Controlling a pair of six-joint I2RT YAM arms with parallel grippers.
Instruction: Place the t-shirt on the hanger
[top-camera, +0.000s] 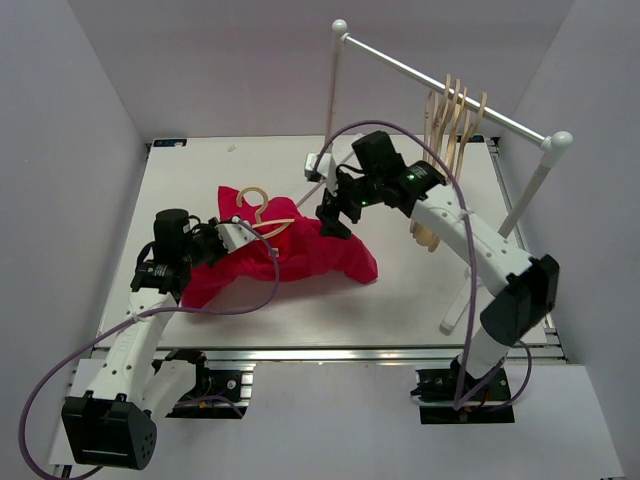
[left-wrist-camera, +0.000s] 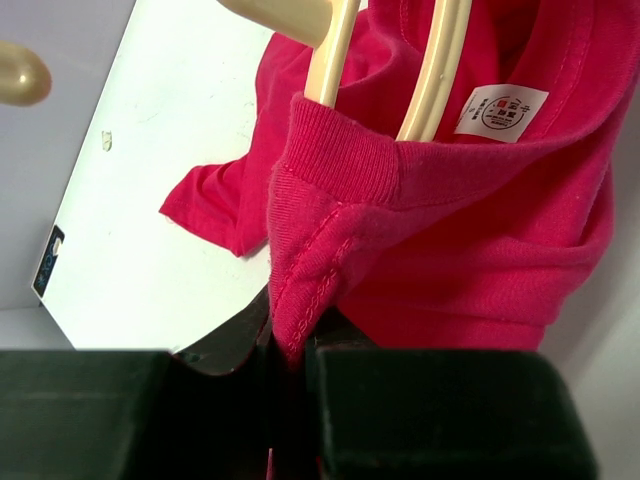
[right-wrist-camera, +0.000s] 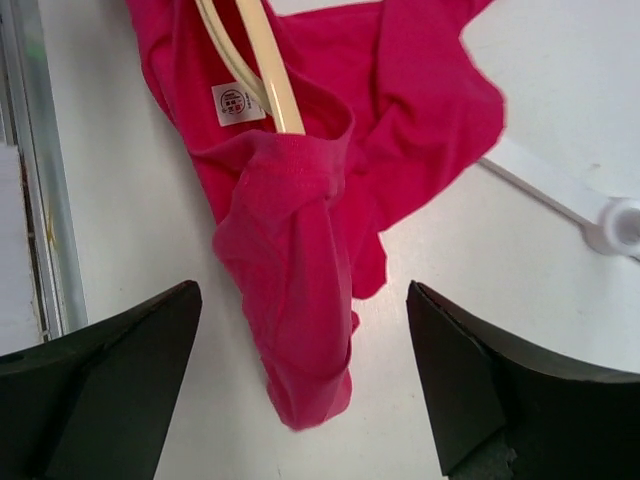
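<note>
While the bright crimson short-sleeved cloth t-shirt lies crumpled on the white table, left of centre in the overhead view, its heap stretches roughly from 9 o'clock to 3 o'clock, with one flap turned up toward 11 o'clock. At that end rests the thin pale-wood clothes hanger, its rounded hook pointing to about 12 o'clock, away from the arm bases, and its long axis roughly following the heap. Only the hook, the neck and a stretch of one arm show; the rest is buried in cloth. From the left wrist, two pale limbs run into the ribbed collar beside a small white label. The left gripper is pinched tight on a fold of that collar. The right gripper hangs over the shirt's 1 o'clock edge with its fingers wide apart, holding nothing. Sleeves and hem cannot be told apart in the folds. At 1 o'clock stands a white rail rack carrying a bunch of spare wooden hangers.
</note>
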